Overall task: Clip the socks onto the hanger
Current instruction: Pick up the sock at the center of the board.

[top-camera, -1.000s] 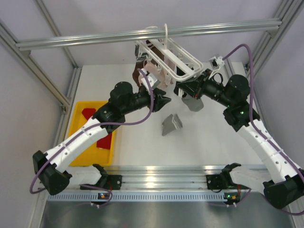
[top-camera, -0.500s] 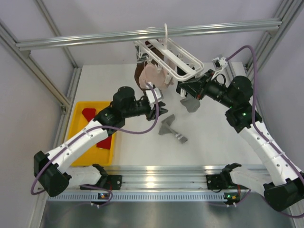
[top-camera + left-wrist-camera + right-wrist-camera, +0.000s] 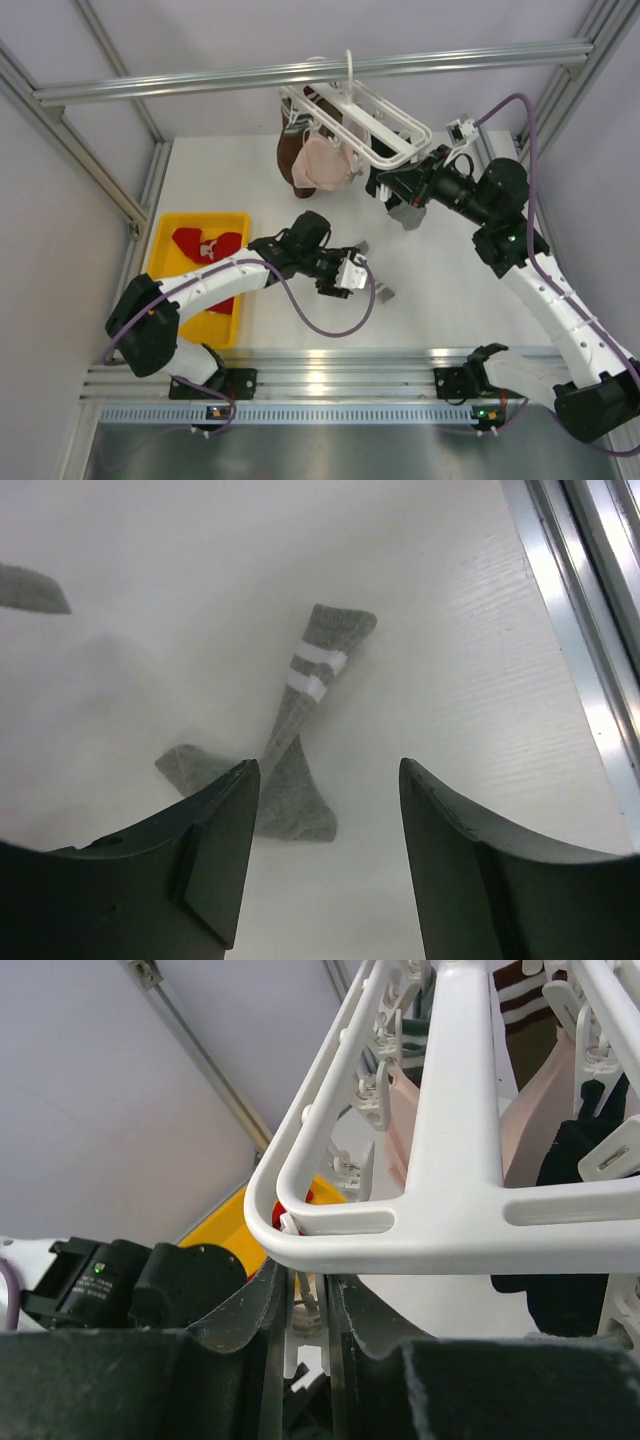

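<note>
Shift since a sec ago: L arm has quit the hanger (image 3: 460, 1140) zone & swung down low over the surface (image 3: 440, 300), w/ L claw (image 3: 325, 770) now spread wide & holding nothing. Grey sock (image 3: 295, 790) has also gone from a folded lump to a longer, sprawled shape. Reads as a fresh pickup being lined up, so clipping of this one hasn't begun. Sock vs claw: lies flat on surface under & just ahead of the gap, lower bunched end between the 2 tips & nearer the left-hand finger in the wrist view. The white-striped cuff end points away from the claw. No contact visible yet. R claw (image 3: 395, 185) is up at the hanger's near corner, fingers narrow w/ what looks like a white clip peg (image 3: 303, 1315) pinched between them. Another grey piece hangs just below it. Red socks (image 3: 205, 245) sit in the yellow tray (image 3: 165, 300), well apart from both claws.
</note>
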Robot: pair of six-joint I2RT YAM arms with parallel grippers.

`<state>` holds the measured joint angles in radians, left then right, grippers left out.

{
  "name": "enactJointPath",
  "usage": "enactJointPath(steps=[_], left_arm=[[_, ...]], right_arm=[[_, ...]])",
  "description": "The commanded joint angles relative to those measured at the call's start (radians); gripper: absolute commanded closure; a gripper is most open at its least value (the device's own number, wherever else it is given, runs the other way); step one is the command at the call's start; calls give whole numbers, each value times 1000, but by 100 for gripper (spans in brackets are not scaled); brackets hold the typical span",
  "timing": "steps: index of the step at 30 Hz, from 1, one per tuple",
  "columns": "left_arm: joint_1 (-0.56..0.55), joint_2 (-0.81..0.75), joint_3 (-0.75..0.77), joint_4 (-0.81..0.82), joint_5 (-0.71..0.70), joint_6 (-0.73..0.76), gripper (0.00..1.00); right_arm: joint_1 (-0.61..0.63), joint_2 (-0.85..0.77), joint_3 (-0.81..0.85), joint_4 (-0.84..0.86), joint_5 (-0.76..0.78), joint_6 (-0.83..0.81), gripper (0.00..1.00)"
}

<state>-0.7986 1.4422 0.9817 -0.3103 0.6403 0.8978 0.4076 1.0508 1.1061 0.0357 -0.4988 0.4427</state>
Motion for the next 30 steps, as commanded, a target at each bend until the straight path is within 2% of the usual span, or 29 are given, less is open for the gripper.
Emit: enactJointPath(steps=[1,5,9,12,15,16,19,20,22,24,25,26,27,28,30], left_arm=[[-57,50,3,102,44,232,37],[-116,164,50,65,6,360,36],[-152,272,75,71,-30,400,34],[-166,311,64,155,-59,388,34],[-172,313,78,189,-63,328,47],[-172,305,81,188,-67,308,58],[-169,253,72,178,-76,251,73],[-169,236,57,172,-74,236,81],[-168,187,42,171,-70,219,92],[-169,149,23,172,-67,185,97],[-169,138,18,174,-73,176,96],[-171,127,8,177,-80,173,90],[-171,129,3,197,-86,173,66],[-171,130,-5,215,-106,171,58],[-171,155,-3,230,-114,188,49]], right_arm=[[-10,14,37,17,17,7,100],[-10,15,37,13,23,11,100],[-10,9,41,1,29,4,100],[-10,9,41,-7,32,-1,100],[-9,6,46,-14,34,-6,100],[-9,6,46,-14,34,-7,100],[-12,8,46,-14,32,-12,100],[-10,6,43,-11,31,-10,100],[-10,9,41,-7,28,-9,100],[-12,11,40,-2,28,-7,100],[-10,11,40,-2,26,-7,100],[-12,11,40,0,26,-4,100],[-9,12,40,1,26,-2,100],[-10,11,38,4,28,1,100],[-10,14,34,7,28,5,100]])
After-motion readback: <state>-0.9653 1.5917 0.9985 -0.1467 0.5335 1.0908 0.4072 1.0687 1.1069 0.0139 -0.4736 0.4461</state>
